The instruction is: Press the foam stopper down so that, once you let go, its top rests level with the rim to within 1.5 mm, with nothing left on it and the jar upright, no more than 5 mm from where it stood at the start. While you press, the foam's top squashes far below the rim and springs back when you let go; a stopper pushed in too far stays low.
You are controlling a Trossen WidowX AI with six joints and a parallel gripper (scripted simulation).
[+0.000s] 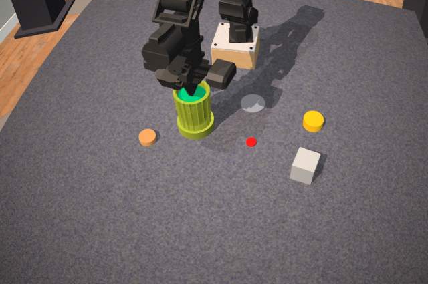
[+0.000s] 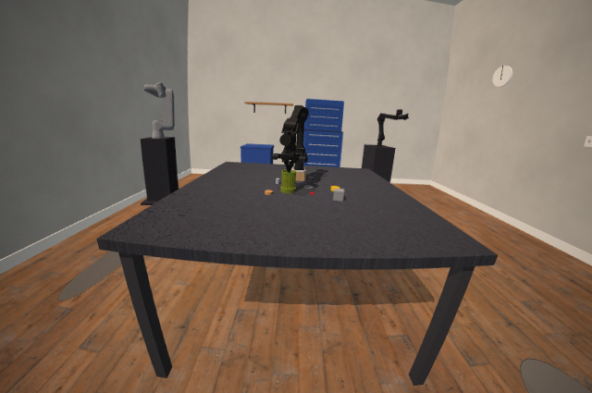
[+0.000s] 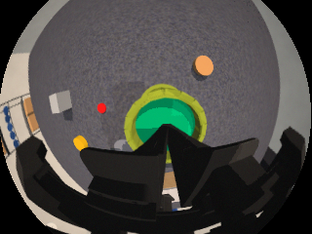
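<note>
A ribbed yellow-green jar (image 1: 194, 113) stands upright on the dark table. It also shows in the far view (image 2: 288, 181) and in the wrist view (image 3: 167, 120). A green foam stopper (image 1: 188, 95) sits inside its mouth, its top below the rim; it fills the jar's opening in the wrist view (image 3: 166, 121). My gripper (image 1: 190, 90) is shut, with nothing between its fingers, and points straight down. Its tips reach inside the rim onto the foam. In the wrist view the closed fingertips (image 3: 168, 132) meet over the green foam.
An orange disc (image 1: 147, 136) lies left of the jar. A grey flat disc (image 1: 253, 103), a small red disc (image 1: 251, 142), a yellow puck (image 1: 313, 120) and a white cube (image 1: 304, 165) lie to the right. The arm's wooden base block (image 1: 236, 46) stands behind the jar.
</note>
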